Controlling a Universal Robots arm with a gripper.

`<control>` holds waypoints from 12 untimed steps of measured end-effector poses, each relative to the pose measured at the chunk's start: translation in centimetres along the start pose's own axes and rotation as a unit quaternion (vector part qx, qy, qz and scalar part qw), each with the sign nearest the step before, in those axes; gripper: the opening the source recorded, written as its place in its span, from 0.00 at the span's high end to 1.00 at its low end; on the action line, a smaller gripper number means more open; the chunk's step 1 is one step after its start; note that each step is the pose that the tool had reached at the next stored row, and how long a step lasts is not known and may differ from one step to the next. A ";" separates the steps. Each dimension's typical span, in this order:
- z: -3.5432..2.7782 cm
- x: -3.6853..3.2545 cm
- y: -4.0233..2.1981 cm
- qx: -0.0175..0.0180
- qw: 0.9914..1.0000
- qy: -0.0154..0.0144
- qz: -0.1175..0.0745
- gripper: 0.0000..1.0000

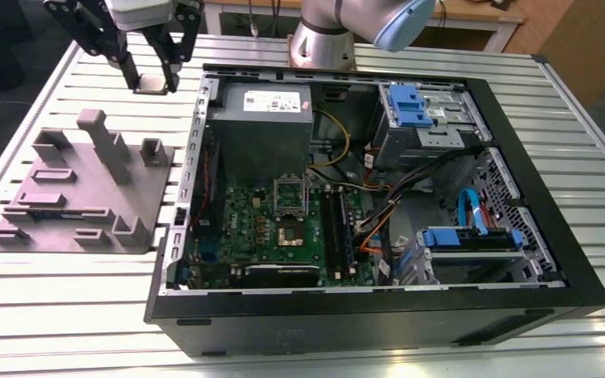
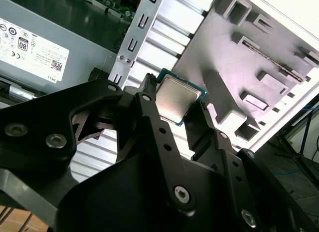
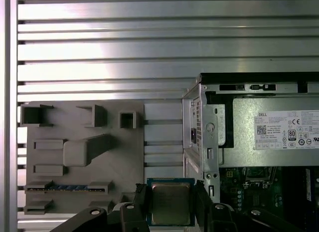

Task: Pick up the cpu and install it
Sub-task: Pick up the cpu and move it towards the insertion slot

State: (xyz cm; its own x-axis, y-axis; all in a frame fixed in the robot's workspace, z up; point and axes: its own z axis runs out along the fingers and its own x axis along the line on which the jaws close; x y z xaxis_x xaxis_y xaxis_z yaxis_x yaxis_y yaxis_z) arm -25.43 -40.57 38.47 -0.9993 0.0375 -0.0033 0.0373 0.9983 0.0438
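Slatted metal table [image 1: 61, 315], with an open computer case [image 1: 387, 323] sitting on it. The gripper [image 1: 154, 80] is pinching the cpu [image 2: 177, 100] by two opposite edges. That grip leaves its metal top bare and the chip level, probably so it can seat squarely. The chip hangs clear of the table, between the grey holder block [image 1: 72, 197] and the case wall. The socket [image 1: 289, 235] lies well apart, down on the motherboard.
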 end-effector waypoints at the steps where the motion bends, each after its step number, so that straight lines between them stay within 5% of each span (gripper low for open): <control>1: 0.00 -0.03 0.00 0.000 1.000 0.000 0.000 0.53; 12: 0.01 -0.36 0.01 0.000 1.000 0.000 0.000 0.53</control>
State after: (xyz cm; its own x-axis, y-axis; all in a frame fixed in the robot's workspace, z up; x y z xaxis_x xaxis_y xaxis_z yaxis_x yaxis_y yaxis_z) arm -25.07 -40.57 38.46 -0.9993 0.0376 -0.0033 0.0374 0.9983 0.0439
